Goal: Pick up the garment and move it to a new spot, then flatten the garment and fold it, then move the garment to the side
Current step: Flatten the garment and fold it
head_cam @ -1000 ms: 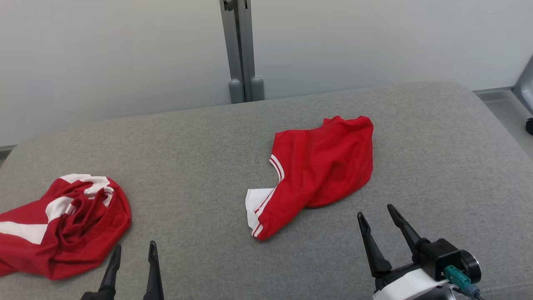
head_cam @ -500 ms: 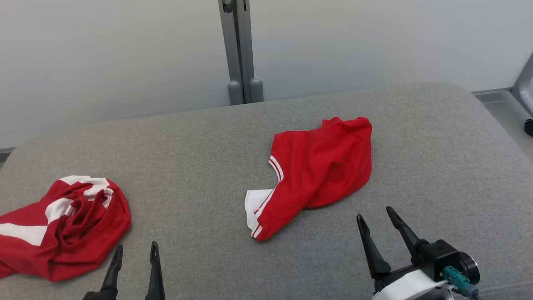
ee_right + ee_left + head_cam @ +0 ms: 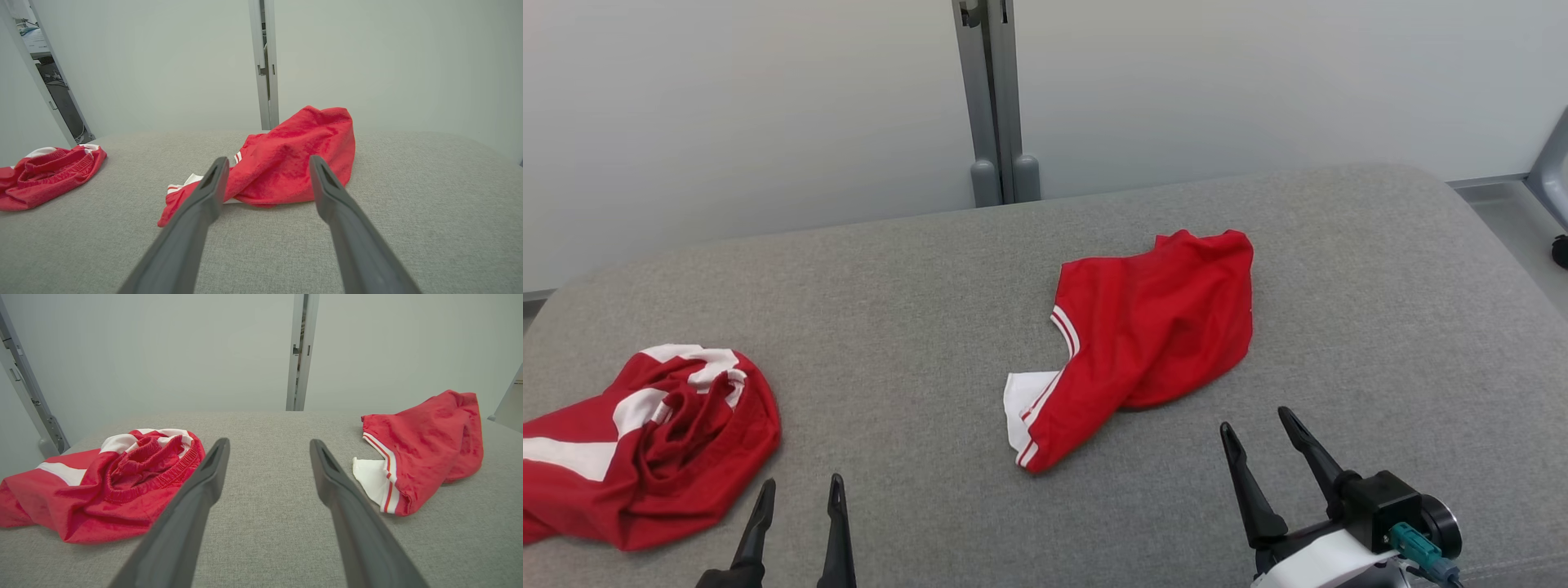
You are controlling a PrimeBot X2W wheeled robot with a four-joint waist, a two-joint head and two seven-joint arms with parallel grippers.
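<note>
Edges the left gripper (image 3: 801, 482) slightly toward centre, jaws spread and empty; keeps the right gripper (image 3: 1254, 419) spread near the untouched red garment (image 3: 1160, 327); leaves pickup unstarted.

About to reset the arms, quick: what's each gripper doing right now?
Left gripper: open, holding nothing.
Right gripper: open, holding nothing.

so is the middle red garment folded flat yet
Not folded: the garment lies crumpled and wrinkled, one white-striped edge flopped over itself.
</note>
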